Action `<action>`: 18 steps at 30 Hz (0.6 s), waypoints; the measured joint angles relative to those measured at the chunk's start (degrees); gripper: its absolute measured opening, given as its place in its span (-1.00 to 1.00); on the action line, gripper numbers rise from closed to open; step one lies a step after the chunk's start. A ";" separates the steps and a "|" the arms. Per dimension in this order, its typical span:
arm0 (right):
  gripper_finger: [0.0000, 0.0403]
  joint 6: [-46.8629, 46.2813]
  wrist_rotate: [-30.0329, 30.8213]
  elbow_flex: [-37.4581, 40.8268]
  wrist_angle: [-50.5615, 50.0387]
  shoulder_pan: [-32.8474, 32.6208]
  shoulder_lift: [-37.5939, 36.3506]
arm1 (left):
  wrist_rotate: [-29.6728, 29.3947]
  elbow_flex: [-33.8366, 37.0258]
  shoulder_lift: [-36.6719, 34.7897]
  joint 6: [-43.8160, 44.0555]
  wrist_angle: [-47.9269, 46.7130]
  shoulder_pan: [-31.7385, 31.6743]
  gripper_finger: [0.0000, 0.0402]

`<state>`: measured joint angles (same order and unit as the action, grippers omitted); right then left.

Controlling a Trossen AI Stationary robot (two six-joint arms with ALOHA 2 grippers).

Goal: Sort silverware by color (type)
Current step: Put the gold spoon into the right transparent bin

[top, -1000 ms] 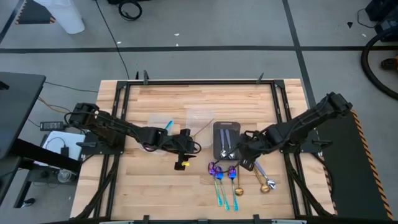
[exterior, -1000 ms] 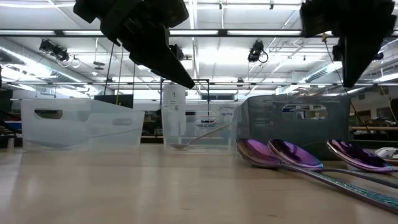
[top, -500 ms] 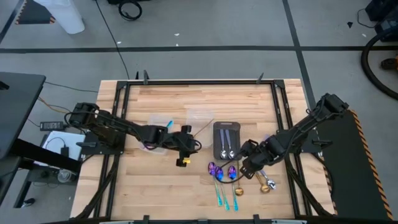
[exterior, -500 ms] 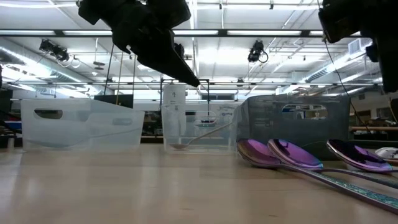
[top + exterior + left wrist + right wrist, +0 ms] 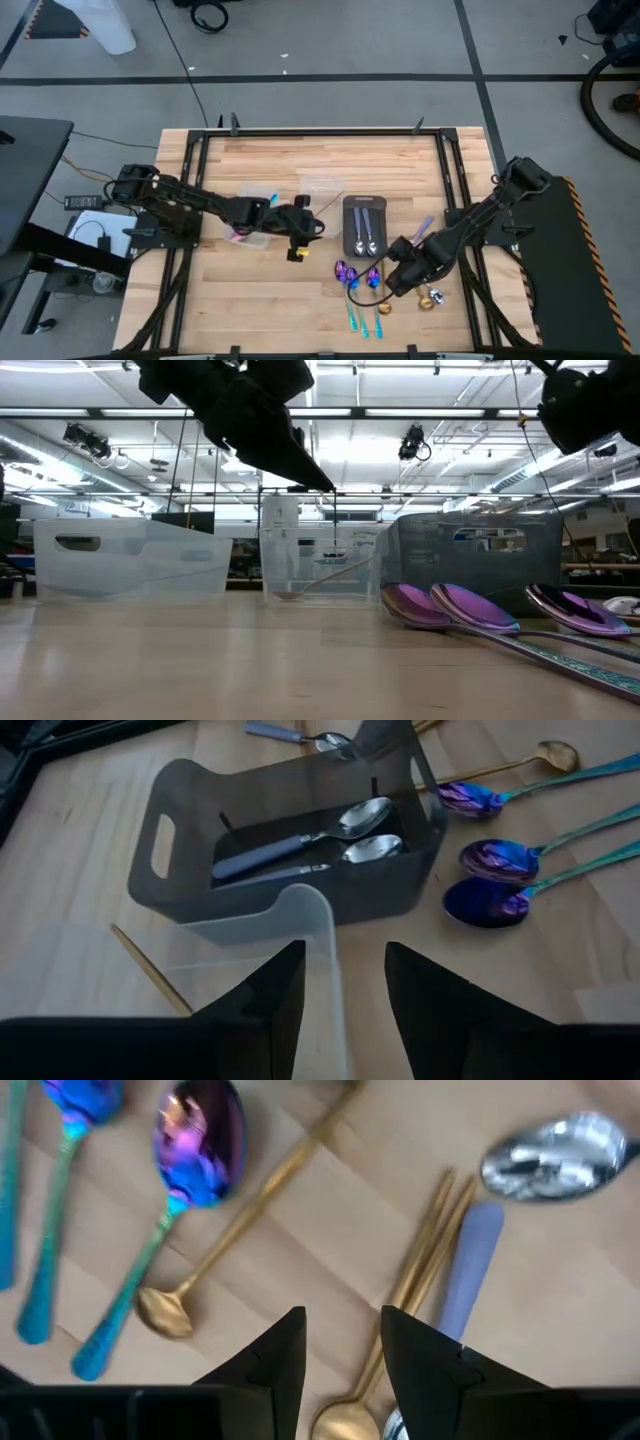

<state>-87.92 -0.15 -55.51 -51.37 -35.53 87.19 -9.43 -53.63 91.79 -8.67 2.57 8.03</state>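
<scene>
Our right gripper (image 5: 400, 278) has come down from beside the tray (image 5: 362, 205) to the loose spoons at lower centre right, so a pick looks near; its fingers stand spread and empty, a gold spoon (image 5: 250, 1215) and purple spoons (image 5: 195, 1135) just ahead; our left gripper (image 5: 297, 226), spread too, hangs by a tub (image 5: 300, 935) at centre left.

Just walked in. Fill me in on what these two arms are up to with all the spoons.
Spoons are being sorted by finish. Two silver spoons already lie in the dark grey tray. The right end effector hangs open and empty over the loose gold spoons, purple spoons and two more silver spoons at the front of the table. The left end effector waits open and empty beside a clear tub, left of the tray.
</scene>
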 joint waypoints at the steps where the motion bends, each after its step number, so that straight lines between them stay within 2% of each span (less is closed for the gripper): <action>1: -0.30 -0.63 -0.89 0.00 0.03 -0.12 0.50 | 0.00 0.00 0.00 -0.02 0.21 -0.20 -0.26; 10: -0.30 -4.16 -5.94 0.00 0.51 -1.87 3.26 | 0.00 0.00 0.02 -1.54 2.54 -1.89 -0.26; 18: -0.44 -6.59 -7.82 0.00 0.57 -4.05 6.25 | 0.02 0.00 0.02 -1.89 4.44 -1.88 -0.26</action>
<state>-94.51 -7.98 -55.51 -50.81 -39.58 93.44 -9.42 -53.63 91.81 -10.55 7.01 6.15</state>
